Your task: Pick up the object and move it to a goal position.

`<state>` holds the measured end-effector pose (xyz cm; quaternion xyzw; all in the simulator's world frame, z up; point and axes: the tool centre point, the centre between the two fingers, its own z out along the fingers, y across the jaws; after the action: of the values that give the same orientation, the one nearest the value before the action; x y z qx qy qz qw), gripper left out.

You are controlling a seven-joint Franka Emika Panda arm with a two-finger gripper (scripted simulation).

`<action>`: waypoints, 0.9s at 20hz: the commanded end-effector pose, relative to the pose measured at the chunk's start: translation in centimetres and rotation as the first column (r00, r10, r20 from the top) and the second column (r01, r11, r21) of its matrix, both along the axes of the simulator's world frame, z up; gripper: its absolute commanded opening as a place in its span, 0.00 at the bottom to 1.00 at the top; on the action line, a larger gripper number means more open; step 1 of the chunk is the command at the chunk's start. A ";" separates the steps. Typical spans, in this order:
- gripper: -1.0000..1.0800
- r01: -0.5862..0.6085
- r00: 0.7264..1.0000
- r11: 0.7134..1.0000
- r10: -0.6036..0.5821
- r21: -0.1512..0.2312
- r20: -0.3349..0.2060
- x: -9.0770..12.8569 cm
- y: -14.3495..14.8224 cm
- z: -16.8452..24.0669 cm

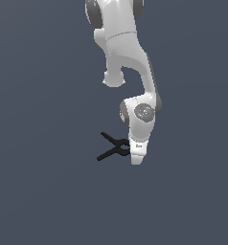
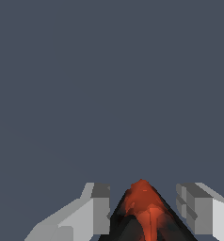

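Closest to the wrist camera, the two pale fingers (image 2: 100,207) stand spread apart, one on each side of the clamp (image 2: 143,212), with a visible gap between each pad and the clamp's body, so nothing is pinched at this moment. Between them sits the clamp's orange-red tip, rising to a blunt peak, with the black of the clamp's body flanking it below; its far end points away from the wrist camera, out toward the open grey bench (image 2: 109,84). From the exterior view, the gripper (image 1: 136,160) hangs low at the end of the white arm (image 1: 130,62), pointing downward, and its lower end hides the jaw end of the clamp (image 1: 113,147), so I cannot tell from here how near the fingertips are to the surface. The clamp lies just beside the gripper on the exterior view's left, its long axis running roughly sideways across that view: the jaw end is tucked at the gripper, and the two thin black handles splay away from the gripper toward the exterior view's left, one angled upward in the picture and one downward, making an X shape. Beyond the clamp the arm rises to the top edge of the picture.
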<state>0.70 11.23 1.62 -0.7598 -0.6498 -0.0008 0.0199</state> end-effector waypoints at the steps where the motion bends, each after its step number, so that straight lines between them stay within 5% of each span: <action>1: 0.00 0.000 1.000 1.000 0.000 0.000 -0.001 0.0 0.0 -0.1; 18: 0.00 0.000 1.000 1.000 0.000 -0.002 -0.001 -2.2 0.0 3.9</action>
<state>-1.16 11.23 4.64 -0.7597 -0.6499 0.0008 0.0203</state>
